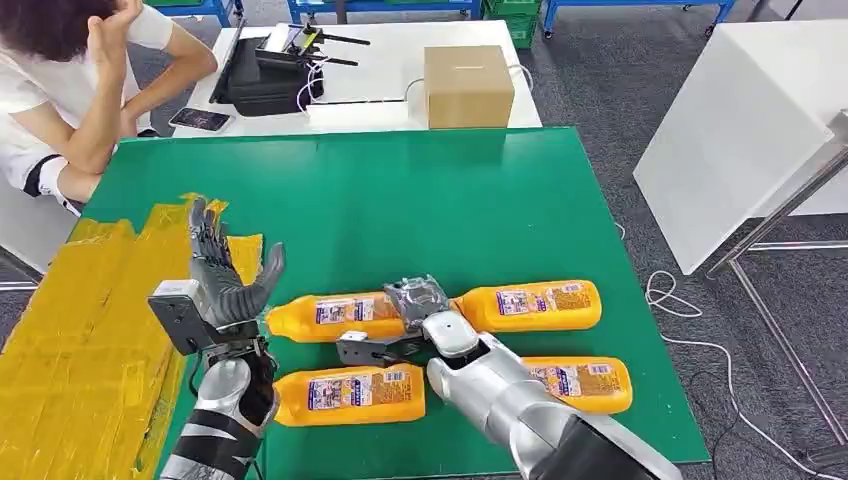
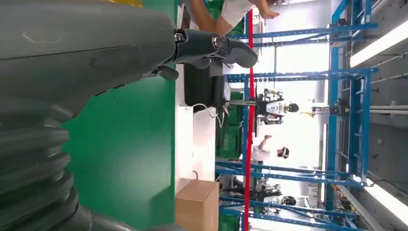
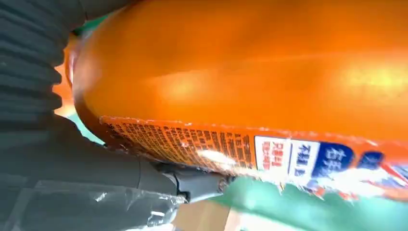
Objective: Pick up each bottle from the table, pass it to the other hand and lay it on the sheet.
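Your right arm (image 1: 520,400) comes in nearest, crossing over the front bottles, and its right hand (image 1: 415,305) sits on the base end of the upper-left bottle (image 1: 335,316). The wrist view has that orange body pressed close against the thumb, so the fingers look wrapped on it, though you cannot tell how firm the hold is. Your left hand (image 1: 215,275) stands upright just beside that bottle's cap end, fingers spread and holding nothing, at the edge of the yellow sheet (image 1: 80,330).

Risks, as I judge them: a grip on one end of a smooth, heavy bottle may let it pivot or slip as you lift. Your forearm may nudge the front-left bottle (image 1: 350,393) or the front-right bottle (image 1: 585,383) below it. The upper-right bottle (image 1: 535,305) lies touching or nearly touching your right hand and could roll. The crumpled sheet may also let a laid bottle roll.

All four lie on the green table (image 1: 450,200). Beyond it are a cardboard box (image 1: 468,85), a white table (image 1: 370,95) with dark equipment, and a seated person (image 1: 70,90); blue racking (image 2: 346,120) stands farther off.
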